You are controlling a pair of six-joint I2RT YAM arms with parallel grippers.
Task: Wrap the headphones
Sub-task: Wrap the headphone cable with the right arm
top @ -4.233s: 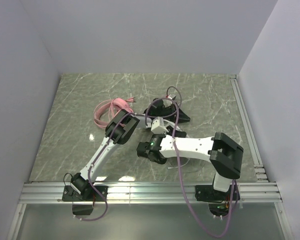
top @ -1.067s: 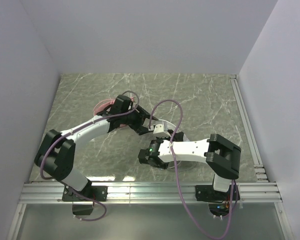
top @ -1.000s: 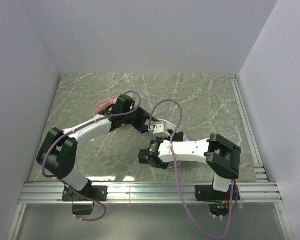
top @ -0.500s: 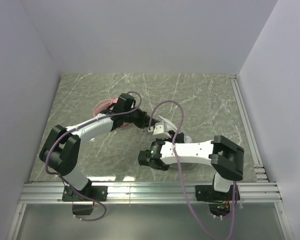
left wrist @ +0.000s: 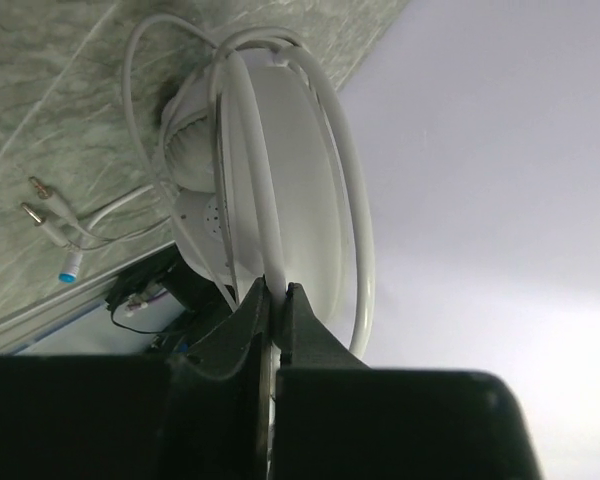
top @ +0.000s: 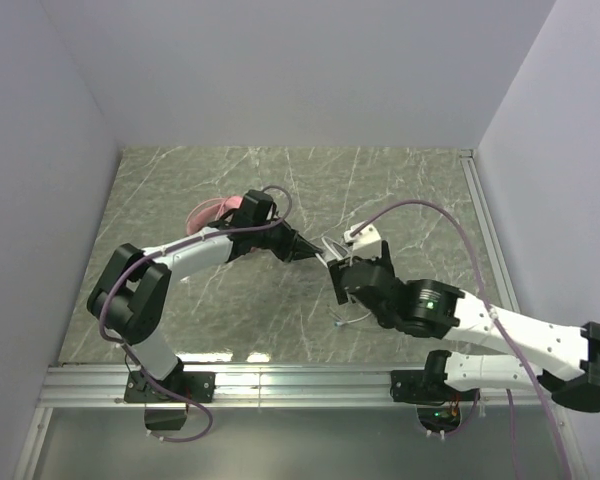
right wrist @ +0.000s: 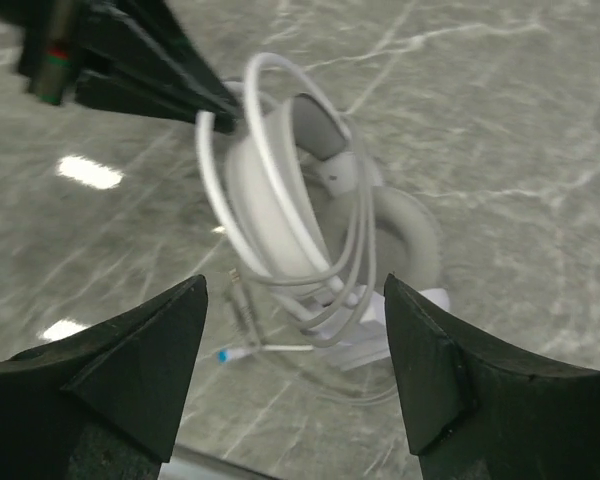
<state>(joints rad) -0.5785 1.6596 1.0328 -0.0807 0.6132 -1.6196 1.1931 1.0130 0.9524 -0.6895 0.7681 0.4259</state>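
Left gripper (left wrist: 273,290) clamped on a loop of the white cable (right wrist: 358,250), likely to keep the turns taut around the white headphones (right wrist: 280,195), propped on edge near the marble table's (top: 430,190) middle. Right gripper (right wrist: 292,330) spread wide, just short of them, seemingly ready to fetch the loose plugs (left wrist: 35,215). Pink headphones (top: 210,211) behind the left arm, well apart. No brand or lettering legible.

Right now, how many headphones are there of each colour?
pink headphones: 1
white headphones: 1
total: 2
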